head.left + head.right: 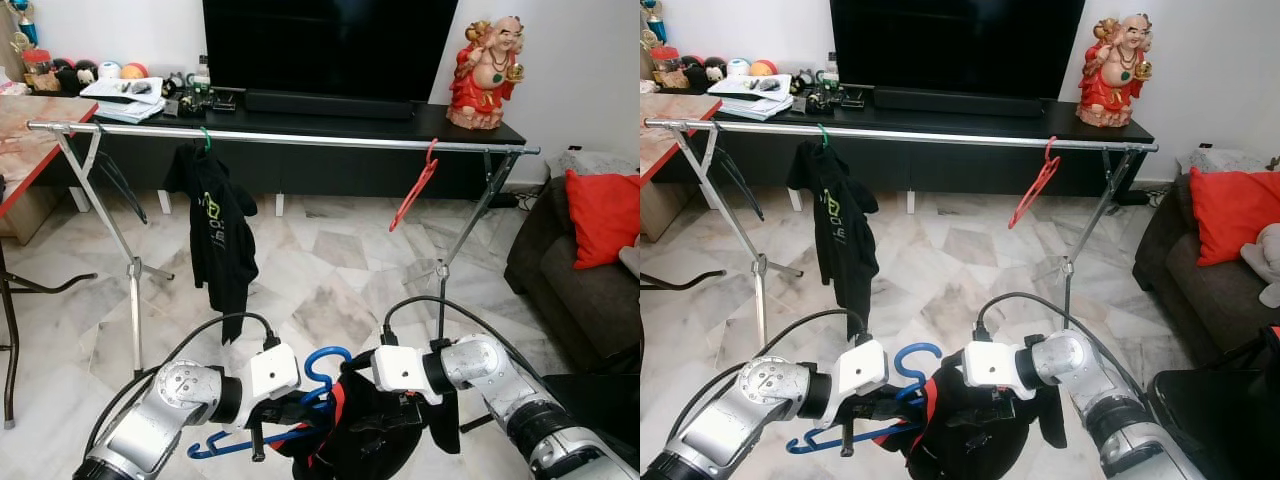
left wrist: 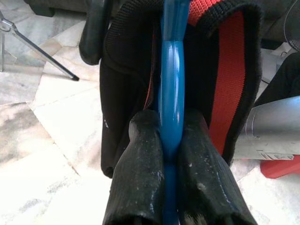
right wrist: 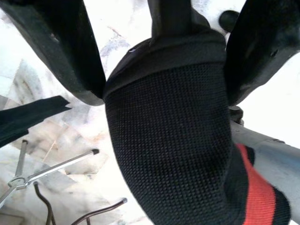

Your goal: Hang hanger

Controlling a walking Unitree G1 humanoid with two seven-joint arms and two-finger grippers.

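The left end effector clamps the blue plastic hanger to steady it; the right end effector apparently grips the black red-trimmed garment, dressing it.

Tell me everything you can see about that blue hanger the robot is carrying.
The blue hanger looks like glossy moulded plastic, with a rounded hook curving up between the two arms. A black garment with red trim is draped on it, hiding most of its frame; one blue end pokes out low on the robot's left. The left gripper is shut on its stem, and the right gripper straddles the cloth. It is held low, before the clothes rail.
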